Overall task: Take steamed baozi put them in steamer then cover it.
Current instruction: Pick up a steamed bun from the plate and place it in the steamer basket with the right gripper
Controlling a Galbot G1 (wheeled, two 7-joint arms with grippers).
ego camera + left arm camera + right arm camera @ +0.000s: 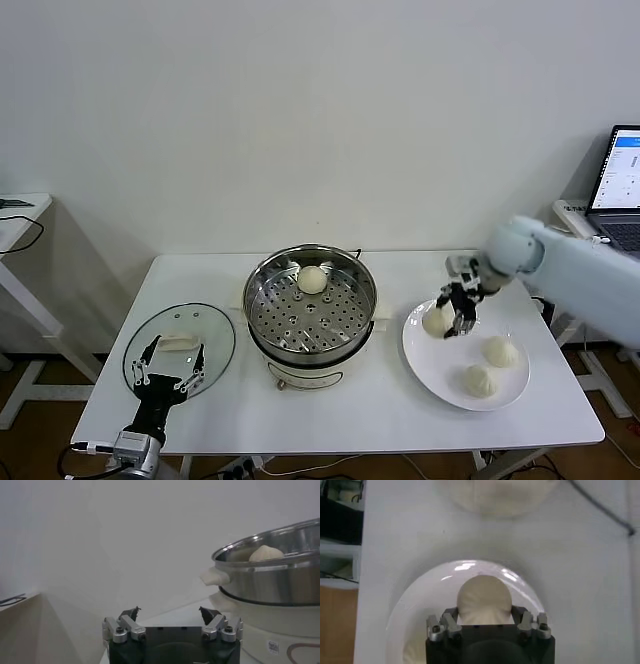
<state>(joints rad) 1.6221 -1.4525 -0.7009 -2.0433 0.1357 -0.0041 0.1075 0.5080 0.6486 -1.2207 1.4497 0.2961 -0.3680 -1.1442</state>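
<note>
Left hand (pixel 168 368) waits spread wide by the glass lid (pixel 178 345). Further out, right hand (pixel 454 312) clasps a baozi (pixel 436 320) over the plate (pixel 440 375); soft, light, easily dented, best held gently around its sides. Beyond, the steamer (pixel 312 300) holds one.

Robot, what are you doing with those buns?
I'm moving buns from the plate into the steamer. One bun already sits on its tray. My right claw is closed around another bun at the plate's edge, and two buns wait there. My left claw hangs open over the glass lid, which goes on last.
</note>
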